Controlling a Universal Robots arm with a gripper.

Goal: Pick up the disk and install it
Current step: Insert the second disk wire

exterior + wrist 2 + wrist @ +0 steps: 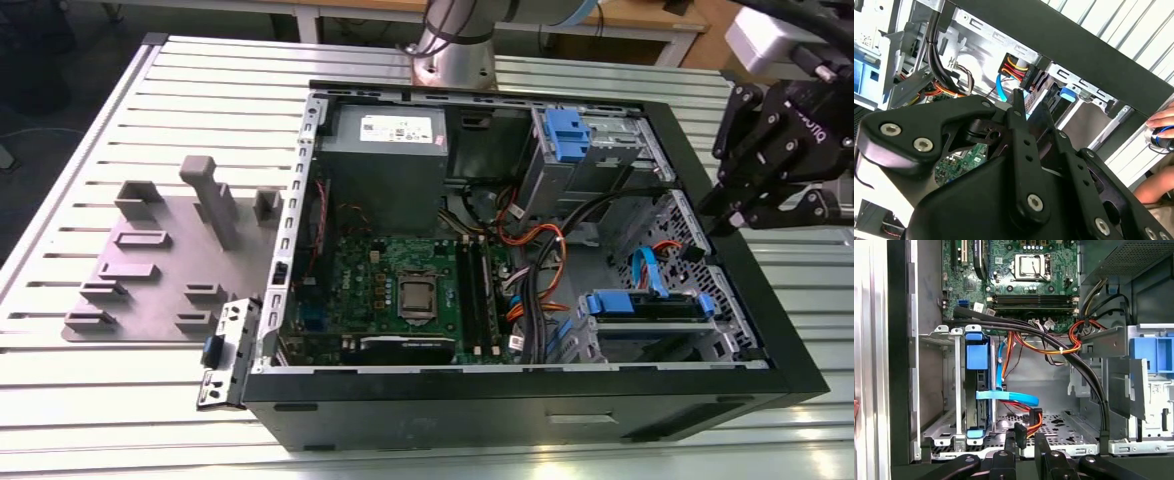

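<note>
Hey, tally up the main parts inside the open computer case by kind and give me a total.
circuit board: 1
grey power supply box: 1
disk with blue rails: 1
blue clip on the drive cage: 1
Total: 4

Exterior view: high, oblique over open computer case (747,330). Both wrist views: close, sharing its drive bay.
</note>
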